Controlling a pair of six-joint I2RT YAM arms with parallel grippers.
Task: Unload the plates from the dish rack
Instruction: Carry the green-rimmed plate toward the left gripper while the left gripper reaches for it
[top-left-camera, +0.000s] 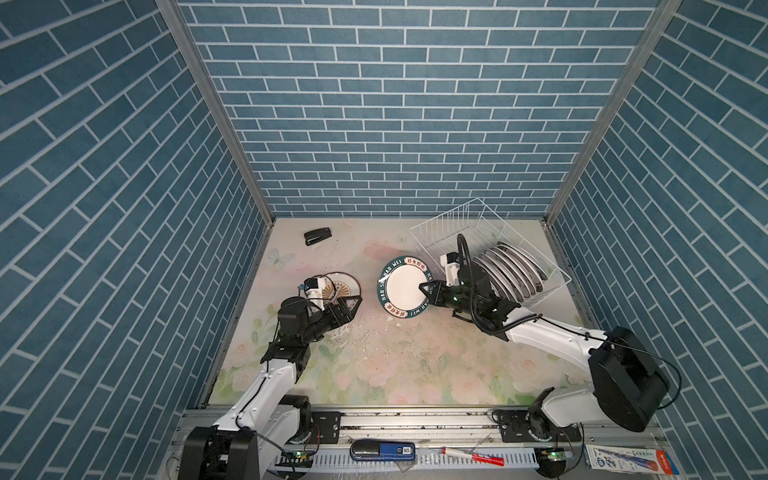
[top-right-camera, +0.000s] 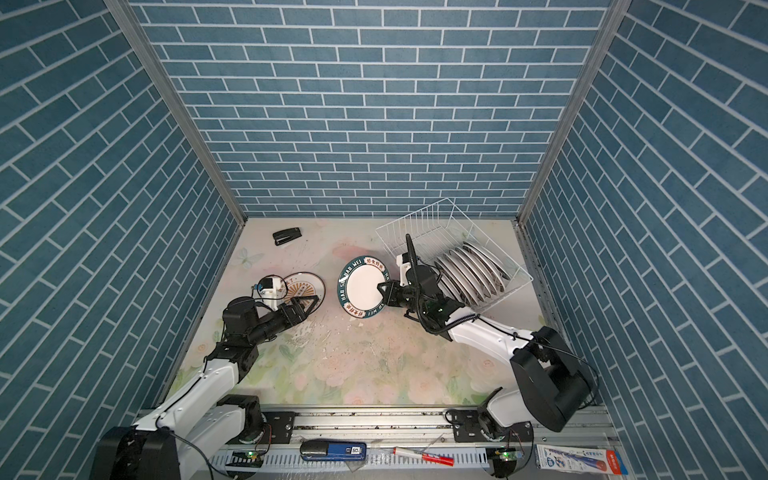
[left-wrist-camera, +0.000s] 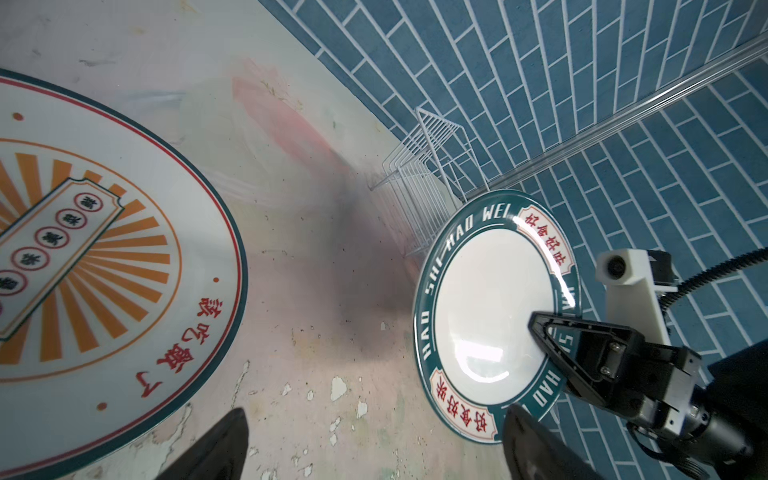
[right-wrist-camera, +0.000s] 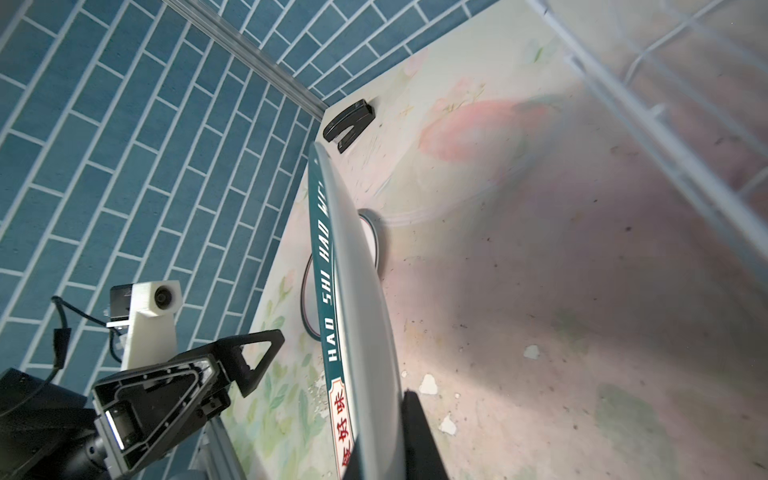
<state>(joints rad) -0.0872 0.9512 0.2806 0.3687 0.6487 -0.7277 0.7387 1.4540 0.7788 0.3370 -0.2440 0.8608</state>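
Your right gripper (top-left-camera: 428, 291) pinches the plate (top-left-camera: 399, 286) by its rim alone; it may pivot and drop. Your left gripper (top-left-camera: 351, 305) gapes, empty.

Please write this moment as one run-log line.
right hand: shut on green-rimmed plate, tilted, outside dish rack | left hand: open, beside sunburst plate | racked plates: several on edge

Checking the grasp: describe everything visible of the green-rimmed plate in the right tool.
The green-rimmed plate is round, shallow, glossy, ceramic-looking: white centre, dark green rim lettered HAO SHI HAO WEI in white, two pale panels of red Chinese characters. It is steeply tilted mid-table, out of the dish rack, face toward the left arm. The right tool is shut on its rim, one finger across the face, one behind. Whether its lower edge touches the table is unclear.
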